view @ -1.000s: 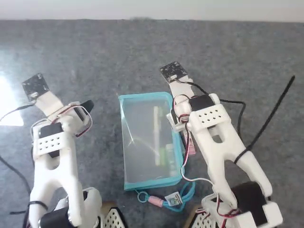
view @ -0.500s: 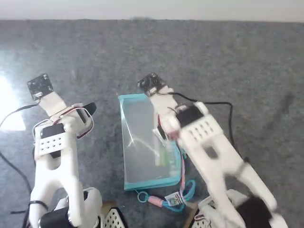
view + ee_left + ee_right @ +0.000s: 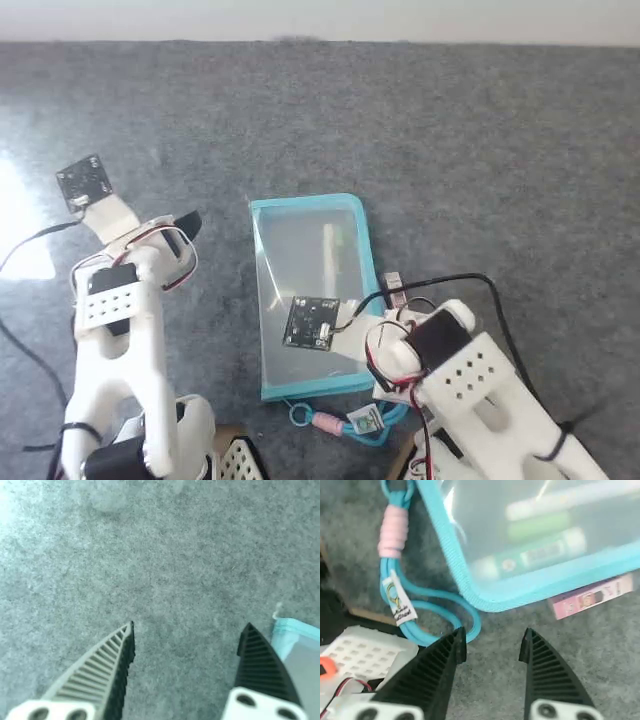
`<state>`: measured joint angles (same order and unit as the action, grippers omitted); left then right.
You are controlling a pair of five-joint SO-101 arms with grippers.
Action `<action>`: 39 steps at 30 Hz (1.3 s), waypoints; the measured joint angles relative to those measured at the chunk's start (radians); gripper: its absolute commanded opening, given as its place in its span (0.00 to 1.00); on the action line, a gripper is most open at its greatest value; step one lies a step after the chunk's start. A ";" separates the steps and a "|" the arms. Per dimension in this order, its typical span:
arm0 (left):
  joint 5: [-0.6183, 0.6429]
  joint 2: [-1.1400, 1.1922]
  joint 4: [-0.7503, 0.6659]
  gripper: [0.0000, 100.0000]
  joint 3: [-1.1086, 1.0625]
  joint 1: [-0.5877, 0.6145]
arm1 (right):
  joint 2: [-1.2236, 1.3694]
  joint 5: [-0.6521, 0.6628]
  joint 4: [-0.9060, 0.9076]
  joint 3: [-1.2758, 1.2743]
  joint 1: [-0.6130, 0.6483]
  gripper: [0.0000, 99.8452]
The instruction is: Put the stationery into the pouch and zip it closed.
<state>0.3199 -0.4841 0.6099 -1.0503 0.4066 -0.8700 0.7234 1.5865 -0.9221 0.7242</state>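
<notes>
Where the pouch (image 3: 300, 250) lay: flat on the grey surface (image 3: 500, 150), its rounded near corner just ahead of the right end effector (image 3: 494, 632) and off to one side of the left end effector (image 3: 190, 625) (a teal corner peeked past one of that one's fingers).
Right end effector: fingers apart, nothing between them, low over the surface beside the pouch's long edge.
Left end effector: fingers spread wide, empty, bare surface beneath.
Long axis: the pouch ran crosswise ahead of the right end effector. The pen (image 3: 570, 500), green stick (image 3: 540, 527) and tube (image 3: 535, 555) inside lay parallel to it, against the edge nearest those fingers.
Cord (image 3: 420, 625): teal, with a pink sleeve (image 3: 394, 530), trailing from the pouch's near short end. One loop lay just beside a finger of the right end effector.
Pink piece (image 3: 592, 597): outside the pouch, touching its long edge (tag or loose stationery, I could not tell).
Zip: open or closed, I could not tell.
Risk: closing here would likely snag the cord, not the zip pull, and drag the unheld pouch.
Second risk: zipping now might leave the pink piece outside.
</notes>
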 measured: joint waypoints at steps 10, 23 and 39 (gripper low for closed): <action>0.000 0.000 0.000 0.32 0.000 0.000 | 0.264 -0.035 -0.160 -0.049 0.002 0.19; 0.000 0.000 0.000 0.32 0.000 0.000 | 0.330 -0.107 -0.328 -0.032 -0.081 0.19; 0.000 0.000 0.000 0.32 0.000 0.000 | 0.678 -0.290 -0.407 0.376 -0.276 0.19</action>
<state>0.3199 -0.4841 0.6099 -1.0503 0.4066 -0.1918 0.4335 1.1799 -0.5462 0.4480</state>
